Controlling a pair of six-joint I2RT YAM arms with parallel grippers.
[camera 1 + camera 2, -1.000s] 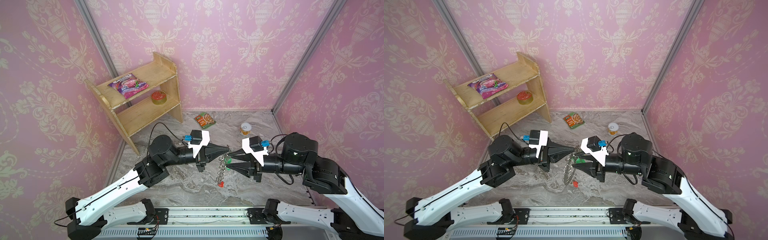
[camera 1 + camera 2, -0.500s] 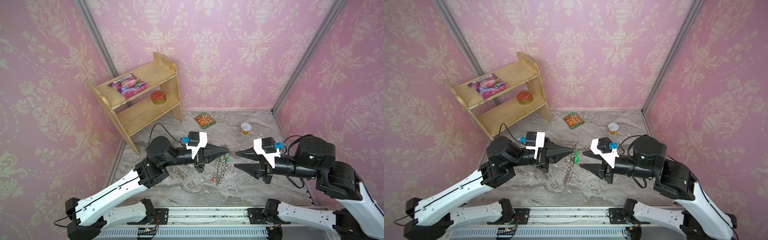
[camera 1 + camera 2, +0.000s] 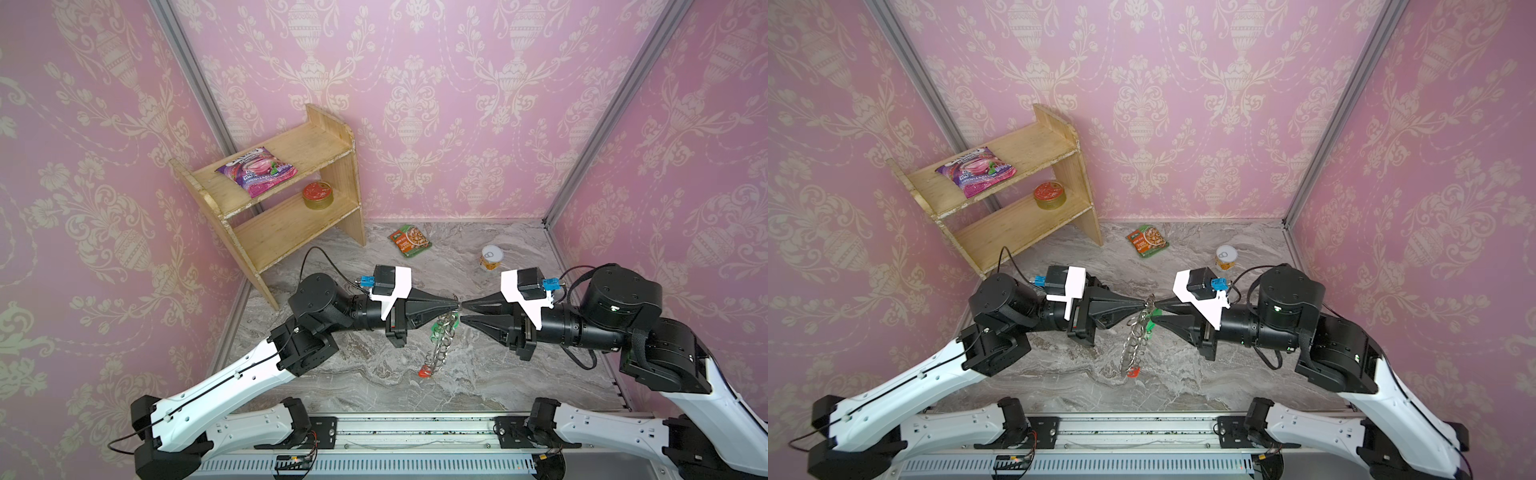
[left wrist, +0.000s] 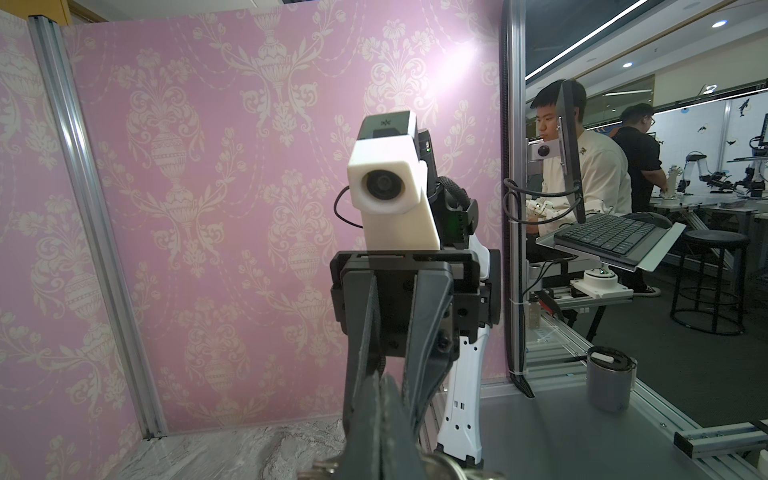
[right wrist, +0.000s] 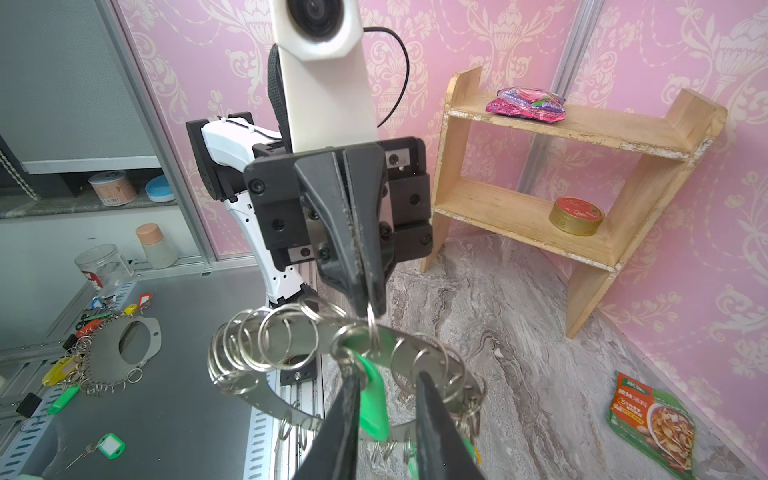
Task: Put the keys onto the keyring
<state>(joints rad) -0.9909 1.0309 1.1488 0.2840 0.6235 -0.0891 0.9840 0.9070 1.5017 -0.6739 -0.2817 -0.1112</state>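
1. Grey metal rimmed with silver wire loops, the keyring (image 5: 270, 405) hangs in the air over the marble tabletop (image 3: 519, 374), between the two arms; both top views show it edge-on.
2. The left gripper (image 5: 370, 305) has its jaws pressed together on a single wire loop at the ring's upper edge. The whole ring dangles from that pinch.
3. The right gripper (image 5: 387, 376) faces it almost tip to tip, with its jaws a narrow way apart and gripping nothing. Its fingers stand on either side of a green key (image 5: 374, 403) - whether either finger touches the tag I cannot tell.
4. The green key hangs from a loop just beside the pinched one. A red key (image 3: 424, 371) hangs at the ring's lowest point, well above the tabletop.
5. A wooden shelf (image 3: 282, 232) stands at the back left, with a purple packet (image 3: 257, 170) on its top board and a red-lidded tin (image 3: 318, 195) on the lower board.
6. A green-orange packet (image 3: 410, 240) and a small can (image 3: 491, 257) sit on the tabletop near the back wall, well apart from the ring.
7. Outside the cell, in the right wrist view, a second ring plate (image 5: 104, 353) lies flat on a metal bench among coloured keys.
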